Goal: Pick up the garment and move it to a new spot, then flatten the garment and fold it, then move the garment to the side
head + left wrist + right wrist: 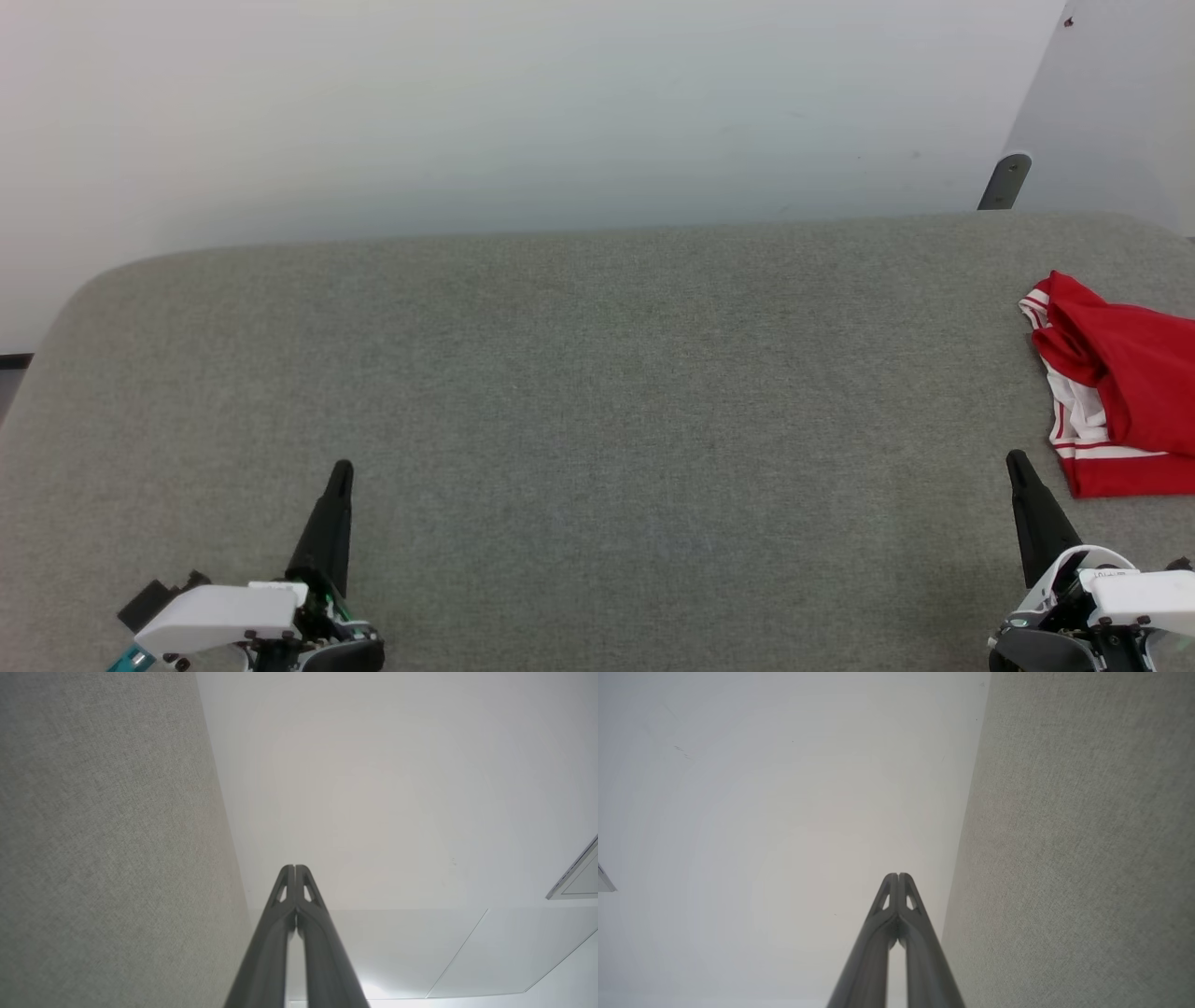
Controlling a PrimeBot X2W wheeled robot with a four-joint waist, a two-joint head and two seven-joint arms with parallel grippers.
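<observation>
The left gripper (342,467) sits at 7 o'clock in the head view, fully closed. In the left wrist view its two dark fingers (275,933) meet flat along their tips, with only a thin slit lower down. It holds nothing and touches nothing. The right gripper (1015,459), at 5 o'clock, is likewise pressed together; its fingers (871,952) join at the tips and it is empty. Each finger is matte black, long and tapering, with a small triangular cut-out near the tip. The wrist housings are smooth white plastic.

The garment (1120,373) lies at 3 o'clock, crumpled in soft folds and cut off by the picture's edge. It is bright red cloth with a white panel and red-and-white striped trim. The right gripper's tip is near its lower corner but apart from it.

It rests on a grey-green woven surface (597,392) with a fine, felt-like grain and rounded corners. Behind that, at 12 o'clock, is a smooth pale wall (560,112).
</observation>
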